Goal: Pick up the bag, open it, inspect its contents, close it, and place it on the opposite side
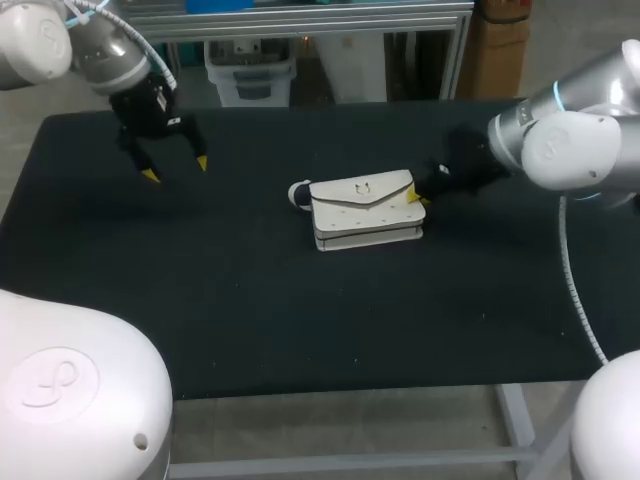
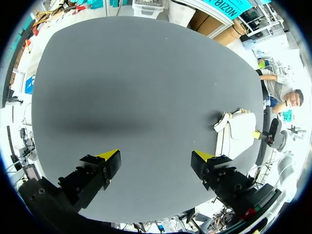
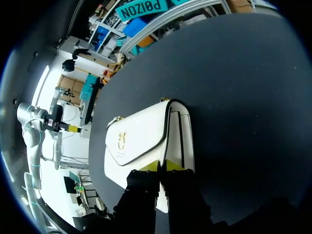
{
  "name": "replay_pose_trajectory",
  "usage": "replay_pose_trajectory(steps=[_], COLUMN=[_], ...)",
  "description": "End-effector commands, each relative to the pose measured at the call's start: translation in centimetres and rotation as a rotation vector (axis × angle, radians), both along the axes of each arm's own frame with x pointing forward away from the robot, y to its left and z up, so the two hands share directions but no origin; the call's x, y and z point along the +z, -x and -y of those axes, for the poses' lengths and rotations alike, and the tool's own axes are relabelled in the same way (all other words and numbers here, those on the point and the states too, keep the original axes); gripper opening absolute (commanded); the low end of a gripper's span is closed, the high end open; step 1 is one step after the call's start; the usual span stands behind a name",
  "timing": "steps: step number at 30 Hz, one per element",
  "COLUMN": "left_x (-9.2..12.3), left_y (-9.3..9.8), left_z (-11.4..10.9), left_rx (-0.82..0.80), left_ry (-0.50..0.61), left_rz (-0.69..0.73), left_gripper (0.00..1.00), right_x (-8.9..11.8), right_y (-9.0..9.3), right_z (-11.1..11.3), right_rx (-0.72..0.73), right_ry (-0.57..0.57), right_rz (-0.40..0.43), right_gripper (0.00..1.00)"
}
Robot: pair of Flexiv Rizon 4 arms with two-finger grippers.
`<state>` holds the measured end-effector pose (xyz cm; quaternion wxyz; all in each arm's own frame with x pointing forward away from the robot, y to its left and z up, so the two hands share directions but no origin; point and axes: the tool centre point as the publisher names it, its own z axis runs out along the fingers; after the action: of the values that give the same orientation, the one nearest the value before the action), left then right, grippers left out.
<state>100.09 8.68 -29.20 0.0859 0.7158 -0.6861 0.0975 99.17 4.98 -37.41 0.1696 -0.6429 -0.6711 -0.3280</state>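
Bag (image 1: 362,208) (image 3: 141,141): white, flap shut, lying flat at the middle of the table (image 1: 250,320).
Bag's left end: a small loop, hard to make out.
Right gripper (image 1: 415,197) (image 3: 161,165): narrow, closed on the bag's right end; the pinched part is hidden by the 2 fingers.
Left gripper (image 1: 176,168) (image 2: 156,156): spread wide, nothing held, above the far left of the table, well apart from the bag (image 2: 239,127).

We see a table (image 1: 250,300) with a black top. 1 white bag (image 1: 362,208) lies flat on it, flap upward, near the middle.
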Motion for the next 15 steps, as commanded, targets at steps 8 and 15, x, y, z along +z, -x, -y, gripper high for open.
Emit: replay_pose_trajectory(steps=[8, 15], left_x=[0.43, 0.43], left_y=[-1.17, -1.17], left_z=[-0.66, -0.66], left_rx=[-0.021, -0.021], left_ry=[-0.023, -0.023], left_rz=[-0.038, -0.038], left_gripper=[1.00, 1.00], right_x=[0.76, 0.76], right_y=[-1.37, -1.37], right_z=[3.33, 3.33], right_rx=[0.031, 0.031], right_ry=[-0.031, -0.031], right_rz=[-0.062, -0.062], right_gripper=[0.00, 0.00])
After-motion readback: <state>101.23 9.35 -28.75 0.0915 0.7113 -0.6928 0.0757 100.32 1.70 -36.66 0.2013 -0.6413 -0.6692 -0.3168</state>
